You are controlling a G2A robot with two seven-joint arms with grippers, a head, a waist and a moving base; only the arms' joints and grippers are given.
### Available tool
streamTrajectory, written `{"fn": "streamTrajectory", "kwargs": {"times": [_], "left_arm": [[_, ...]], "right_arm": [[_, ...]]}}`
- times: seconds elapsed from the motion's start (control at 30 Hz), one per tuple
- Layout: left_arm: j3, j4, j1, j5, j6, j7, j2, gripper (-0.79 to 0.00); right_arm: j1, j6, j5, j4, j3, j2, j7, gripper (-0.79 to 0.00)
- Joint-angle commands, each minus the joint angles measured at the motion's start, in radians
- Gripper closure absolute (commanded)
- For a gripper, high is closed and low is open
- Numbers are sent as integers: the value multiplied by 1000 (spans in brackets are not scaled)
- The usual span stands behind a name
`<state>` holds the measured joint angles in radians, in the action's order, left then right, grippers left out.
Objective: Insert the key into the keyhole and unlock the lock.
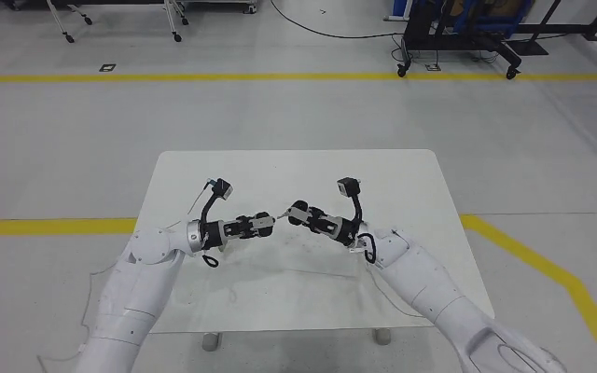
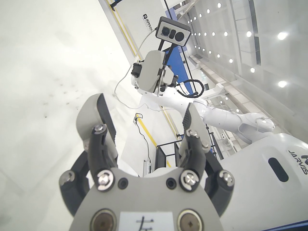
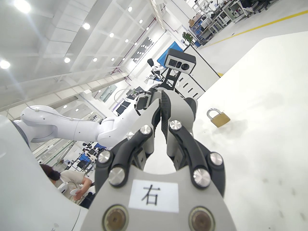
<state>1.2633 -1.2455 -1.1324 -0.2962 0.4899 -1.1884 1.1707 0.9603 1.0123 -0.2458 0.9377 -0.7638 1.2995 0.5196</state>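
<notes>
Padlock (image 3: pixel 220 119): flat on table (image 3: pixel 269 92), awaiting key.
Right gripper (image 3: pixel 160 98): over table's middle, fingers pressed together; key between them cannot be told.
Left gripper (image 2: pixel 146 103): spread wide, empty, probably to steady padlock.

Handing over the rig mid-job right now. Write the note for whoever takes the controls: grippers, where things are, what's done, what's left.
left gripper: open, empty, above the white table.
right gripper: shut; I cannot tell whether it pinches anything. The two grippers face each other over the table's middle.
brass padlock with a silver shackle: lying on the table beyond the right gripper, apart from both grippers, shackle apparently closed.
Done: nothing that shows; the padlock is not held.
Left: insert the key into the keyhole, turn it, open the shackle.
</notes>
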Motion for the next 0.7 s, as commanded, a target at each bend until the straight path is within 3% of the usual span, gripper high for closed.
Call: {"fn": "streamTrajectory", "kwargs": {"times": [0.0,0.43,0.53,0.67], "left_arm": [[-4,-1,0,8,5,13,-1,-277],[-13,-24,-17,10,17,35,-11,-108],[-15,-28,-20,13,19,39,-13,0],[-17,-30,-22,20,21,49,-16,0]], "right_arm": [[-14,0,-19,-16,17,9,25,0],[-51,0,-63,-85,53,41,109,0],[-57,0,-71,-97,57,47,118,0],[-62,0,-79,-106,58,53,129,0]]}}
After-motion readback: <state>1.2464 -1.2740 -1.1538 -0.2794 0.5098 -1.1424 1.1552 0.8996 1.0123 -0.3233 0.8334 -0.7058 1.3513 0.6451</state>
